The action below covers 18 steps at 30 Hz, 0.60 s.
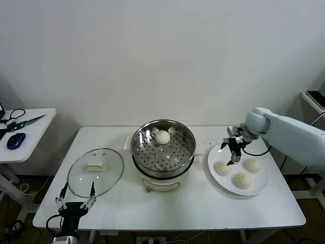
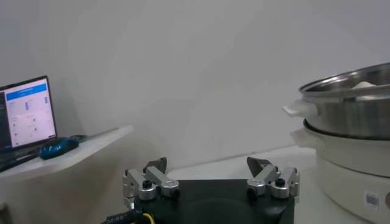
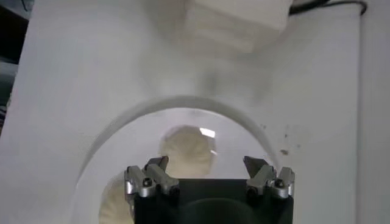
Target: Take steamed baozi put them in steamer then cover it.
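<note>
The steamer stands mid-table with its perforated tray showing and one baozi at the back of it. Three more baozi lie on a white plate to the right. My right gripper hangs open just above the plate's left side, over the nearest bun, with nothing between its fingers. The cover, clear glass with a cream handle, lies flat at the left. My left gripper waits open at the table's front left edge, the steamer off to its side.
A small side table at the far left carries a blue mouse and scissors. A laptop screen shows in the left wrist view. The plate's rim curves around the right gripper.
</note>
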Each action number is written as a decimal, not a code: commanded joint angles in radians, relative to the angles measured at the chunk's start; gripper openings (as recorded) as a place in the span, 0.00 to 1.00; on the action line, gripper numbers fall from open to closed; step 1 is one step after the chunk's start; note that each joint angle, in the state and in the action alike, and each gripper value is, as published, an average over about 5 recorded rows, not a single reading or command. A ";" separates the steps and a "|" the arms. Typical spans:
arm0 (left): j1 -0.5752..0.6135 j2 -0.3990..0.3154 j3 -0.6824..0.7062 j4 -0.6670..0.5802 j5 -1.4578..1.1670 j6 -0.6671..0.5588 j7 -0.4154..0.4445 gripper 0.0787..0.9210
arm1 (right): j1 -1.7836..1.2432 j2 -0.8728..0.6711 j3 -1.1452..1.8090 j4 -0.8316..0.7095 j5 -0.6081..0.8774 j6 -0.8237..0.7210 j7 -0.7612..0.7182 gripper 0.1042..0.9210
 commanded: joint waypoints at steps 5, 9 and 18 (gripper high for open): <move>0.000 -0.002 -0.015 0.004 0.001 0.006 0.001 0.88 | -0.144 0.080 0.107 -0.134 -0.066 -0.006 0.001 0.88; -0.002 -0.002 -0.015 0.007 0.002 0.006 0.001 0.88 | -0.146 0.101 0.113 -0.157 -0.073 0.002 0.000 0.88; -0.004 -0.005 -0.011 0.014 0.007 0.005 0.001 0.88 | -0.145 0.115 0.118 -0.174 -0.078 0.015 -0.005 0.84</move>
